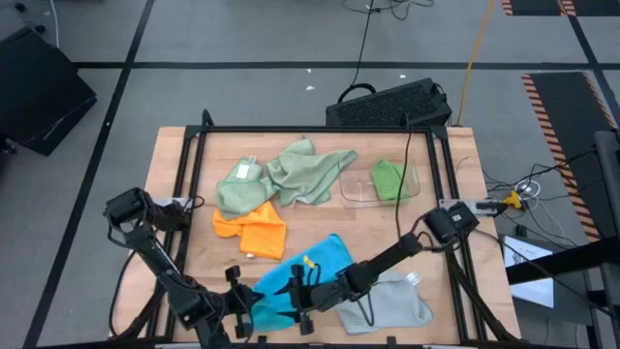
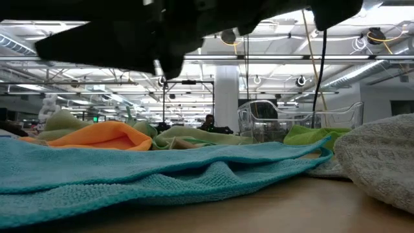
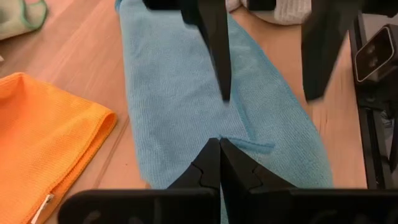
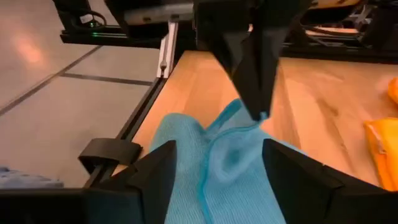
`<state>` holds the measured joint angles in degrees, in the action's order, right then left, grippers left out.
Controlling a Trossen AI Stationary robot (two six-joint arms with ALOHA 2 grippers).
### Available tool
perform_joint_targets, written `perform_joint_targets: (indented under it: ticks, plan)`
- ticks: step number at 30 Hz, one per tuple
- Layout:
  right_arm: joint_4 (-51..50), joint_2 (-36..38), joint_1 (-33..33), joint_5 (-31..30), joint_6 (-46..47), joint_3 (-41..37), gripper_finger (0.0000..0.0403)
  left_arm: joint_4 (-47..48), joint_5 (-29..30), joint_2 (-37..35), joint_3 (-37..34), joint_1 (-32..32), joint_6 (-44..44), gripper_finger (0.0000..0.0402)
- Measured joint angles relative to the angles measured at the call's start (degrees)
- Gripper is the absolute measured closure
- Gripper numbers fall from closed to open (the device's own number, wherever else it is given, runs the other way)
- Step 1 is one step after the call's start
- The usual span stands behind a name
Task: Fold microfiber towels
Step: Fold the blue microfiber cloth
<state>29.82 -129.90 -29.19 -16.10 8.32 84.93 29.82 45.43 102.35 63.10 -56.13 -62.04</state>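
The bright blue towel [image 1: 302,273] lies in a long strip near the table's front edge. My left gripper [image 3: 219,144] is shut on its near end. My right gripper [image 4: 217,180] is open just beside it, a finger on either side of the raised blue cloth; whether the fingers touch it, I cannot tell. An orange towel [image 1: 254,231] lies left of the blue one and a light grey towel [image 1: 395,301] to its right. Two sage green towels [image 1: 291,174] lie at the back. A bright green towel [image 1: 387,179] sits in the clear tray [image 1: 354,189]. My left gripper pinches the blue towel's hemmed edge [image 4: 244,127] between its two shut fingertips, at the towel's near end. The fingers slant down from the table's near left. The cloth rises in a small peak to the tips, and the rest [image 3: 174,93] lies on the table.
A black frame rail [image 4: 155,87] runs along the table's near edge close to both grippers. A dark case [image 1: 387,105] lies beyond the far edge. Bare wood [image 1: 320,218] shows in the table's middle.
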Motion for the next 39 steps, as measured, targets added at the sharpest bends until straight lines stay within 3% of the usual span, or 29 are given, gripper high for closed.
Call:
perform_joint_targets:
  ticks: [4,9,15,21,25,28,36,39]
  plan:
    - [-0.1,-2.6,0.2,-0.1,1.8,1.7,0.0164,0.0,1.0,0.0,0.0,0.0,-0.6,0.0398]
    - [1.6,-3.8,0.9,-0.1,3.0,2.0,0.0198,-0.3,2.7,0.0,0.0,0.3,-1.4,0.0399]
    - [3.4,-4.5,1.3,-0.5,3.0,2.0,0.0271,-1.3,2.8,0.0,0.0,1.0,-1.0,0.04]
    - [3.8,-4.5,2.3,-1.6,2.7,2.0,0.0381,-3.7,2.6,0.0,0.0,1.1,2.0,0.0396]
    - [3.8,-4.5,3.2,-0.3,2.3,2.0,0.0392,-4.5,0.9,0.0,0.0,1.1,2.9,0.0395]
    - [3.7,-4.5,3.4,-0.2,2.5,2.0,0.0394,-4.4,0.0,0.0,0.0,1.1,2.0,0.0366]
    - [3.4,-4.5,3.4,-0.1,1.7,2.0,0.04,-4.0,2.0,0.3,0.0,1.9,5.5,0.0229]
    - [3.4,-4.5,3.4,0.1,1.7,2.0,0.0401,-3.9,-0.1,0.3,0.0,2.4,6.2,0.0216]
